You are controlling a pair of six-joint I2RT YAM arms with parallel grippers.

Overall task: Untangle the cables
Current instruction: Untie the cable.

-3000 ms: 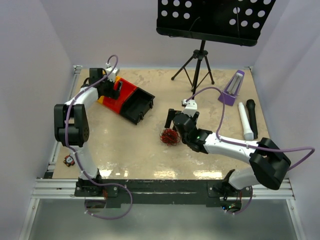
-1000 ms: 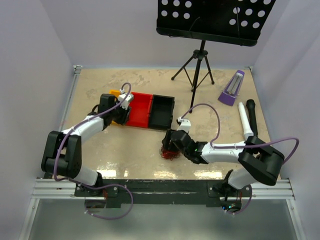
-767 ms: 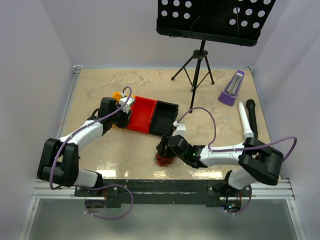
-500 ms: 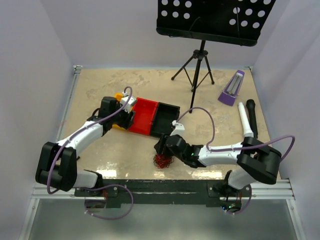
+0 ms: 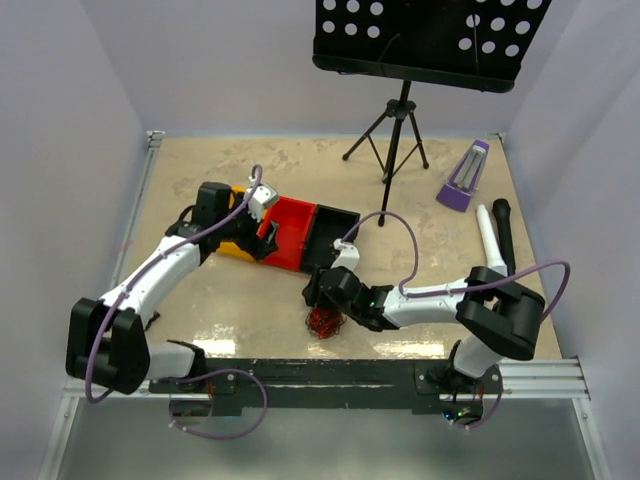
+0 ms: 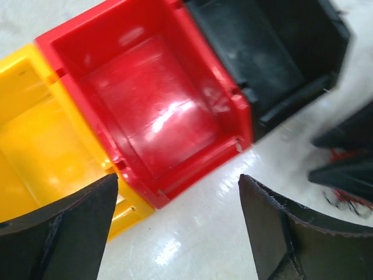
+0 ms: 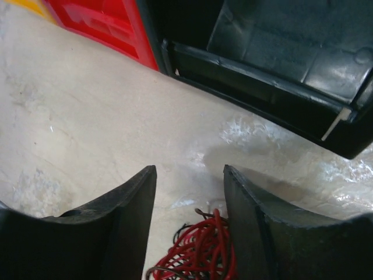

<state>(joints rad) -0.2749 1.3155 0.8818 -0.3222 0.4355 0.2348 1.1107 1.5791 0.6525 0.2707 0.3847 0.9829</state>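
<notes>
The cables are a small tangled wad of thin red and dark wires on the table near the front edge. In the right wrist view the cables lie between my right gripper's fingers, close to the right one, with a gap on the left. The right gripper is open, low over the wad. My left gripper hovers wide open at the near side of the red bin, holding nothing. In the left wrist view, the left gripper frames parts of the yellow and red bins and the cables peek in at right.
A row of joined bins lies mid-table: yellow bin, red bin, black bin. A music stand is at the back. A purple metronome, a white microphone and a black one are at the right.
The left gripper has opened wide and let go of the bin row after dragging it toward the middle. The right gripper pulled the wad toward the front edge and its jaws narrowed by about half.
</notes>
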